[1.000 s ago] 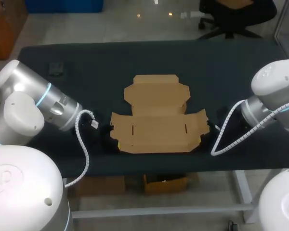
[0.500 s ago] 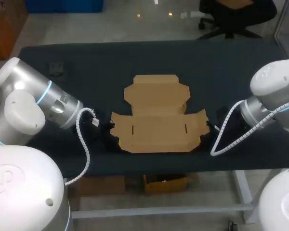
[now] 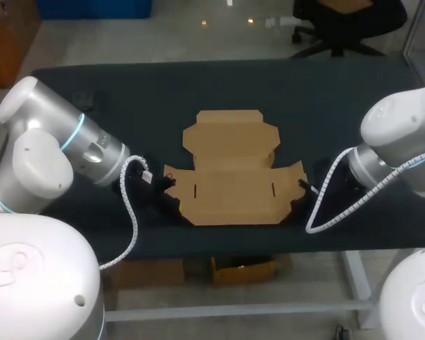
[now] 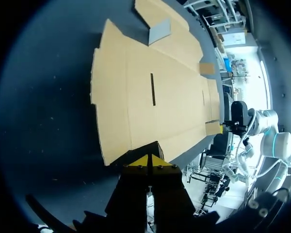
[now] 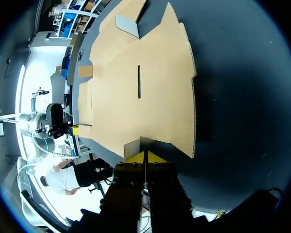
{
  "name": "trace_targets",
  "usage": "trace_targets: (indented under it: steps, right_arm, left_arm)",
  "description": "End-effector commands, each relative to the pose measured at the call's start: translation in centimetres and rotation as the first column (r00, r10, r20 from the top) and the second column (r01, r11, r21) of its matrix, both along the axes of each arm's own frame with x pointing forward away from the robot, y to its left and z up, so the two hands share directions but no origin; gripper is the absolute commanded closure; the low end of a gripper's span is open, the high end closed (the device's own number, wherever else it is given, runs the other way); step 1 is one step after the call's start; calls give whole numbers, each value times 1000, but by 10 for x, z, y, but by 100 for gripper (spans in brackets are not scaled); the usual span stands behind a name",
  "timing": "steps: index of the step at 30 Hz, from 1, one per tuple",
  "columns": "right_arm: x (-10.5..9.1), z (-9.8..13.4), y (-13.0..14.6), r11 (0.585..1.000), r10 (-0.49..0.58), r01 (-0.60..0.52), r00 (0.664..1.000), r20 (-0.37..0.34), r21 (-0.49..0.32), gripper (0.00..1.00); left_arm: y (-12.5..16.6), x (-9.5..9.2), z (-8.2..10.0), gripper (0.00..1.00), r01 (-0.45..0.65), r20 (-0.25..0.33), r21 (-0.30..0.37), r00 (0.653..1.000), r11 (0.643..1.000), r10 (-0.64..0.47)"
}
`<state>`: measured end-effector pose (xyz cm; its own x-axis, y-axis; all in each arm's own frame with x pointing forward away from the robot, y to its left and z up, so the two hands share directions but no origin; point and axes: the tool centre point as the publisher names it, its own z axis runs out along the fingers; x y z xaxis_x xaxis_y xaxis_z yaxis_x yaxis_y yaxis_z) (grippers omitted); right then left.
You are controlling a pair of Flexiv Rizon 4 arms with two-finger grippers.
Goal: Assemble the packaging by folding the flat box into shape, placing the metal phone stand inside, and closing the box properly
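Note:
The flat brown cardboard box (image 3: 230,173) lies unfolded in the middle of the dark table, its lid panel toward the far side. My left gripper (image 3: 171,193) sits low at the box's front left corner. In the left wrist view its yellow tips (image 4: 149,161) are pressed together, and a small corner flap (image 4: 153,147) stands raised against them. My right gripper (image 3: 301,185) is at the box's front right corner, also shut (image 5: 145,158), with a corner flap (image 5: 136,143) tipped up just ahead of it. Neither gripper holds anything.
A small dark object (image 3: 87,97) lies at the far left of the table, partly behind my left arm. The table's front edge runs just on the near side of both grippers. Coiled white cables hang from both wrists.
My left arm swung inward and its gripper slid right against the box's front left corner. The right gripper edged left. Both front corner flaps have begun to lift.

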<state>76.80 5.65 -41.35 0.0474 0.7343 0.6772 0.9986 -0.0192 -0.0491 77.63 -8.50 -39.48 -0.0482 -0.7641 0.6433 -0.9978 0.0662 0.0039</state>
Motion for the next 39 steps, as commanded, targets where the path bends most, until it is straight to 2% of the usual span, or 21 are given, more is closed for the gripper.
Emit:
trace_targets:
  steps: [1,39]
  right_arm:
    - [-3,2,5,1000,0,0,1000,4,-19,100]
    - [-1,6,18,998,6,-5,1000,26,-58,100]
  left_arm:
    - [-2,-4,4,100,-8,9,15,1000,1000,8]
    - [-27,-5,4,100,36,11,47,999,998,-36]
